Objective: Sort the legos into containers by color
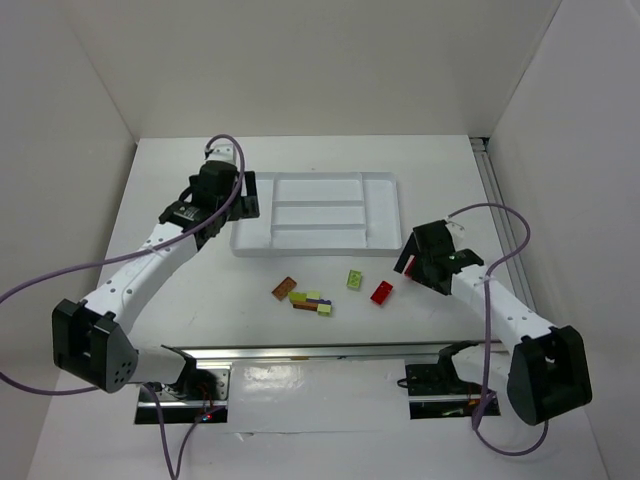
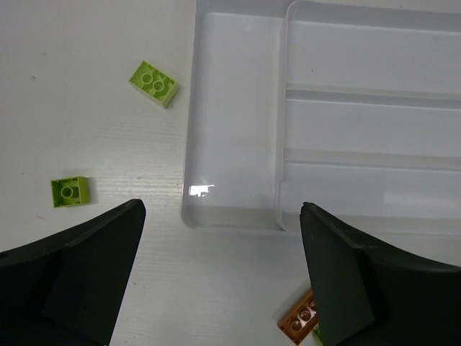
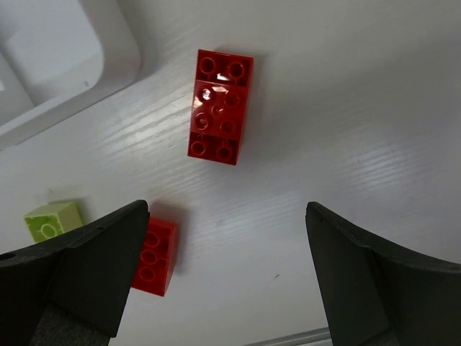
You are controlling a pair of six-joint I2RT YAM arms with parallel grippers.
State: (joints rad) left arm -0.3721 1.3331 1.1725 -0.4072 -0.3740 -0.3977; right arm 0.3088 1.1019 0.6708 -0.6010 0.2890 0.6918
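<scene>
The white tray (image 1: pixel 385 215) lies at mid-table and its compartments hold nothing. Loose legos lie in front of it: a brown-orange one (image 1: pixel 284 287), a lime green one (image 1: pixel 355 280), a red one (image 1: pixel 381 292), and a small cluster of lime, purple and brown bricks (image 1: pixel 313 302). My left gripper (image 1: pixel 238 207) is open and empty at the tray's left end (image 2: pixel 238 144); two lime bricks (image 2: pixel 154 83) (image 2: pixel 70 192) lie beside it, and a brown-orange brick (image 2: pixel 297 326) is by its right finger. My right gripper (image 1: pixel 412 258) is open and empty, low over the table (image 3: pixel 228 209), with a red stacked brick (image 3: pixel 220 107) ahead and a red brick (image 3: pixel 153 257) by its left finger.
White walls close in the table on three sides. A metal rail (image 1: pixel 300 352) runs along the near edge between the arm bases. A lime brick (image 3: pixel 50 220) and the tray's corner (image 3: pixel 108 79) show at the left of the right wrist view.
</scene>
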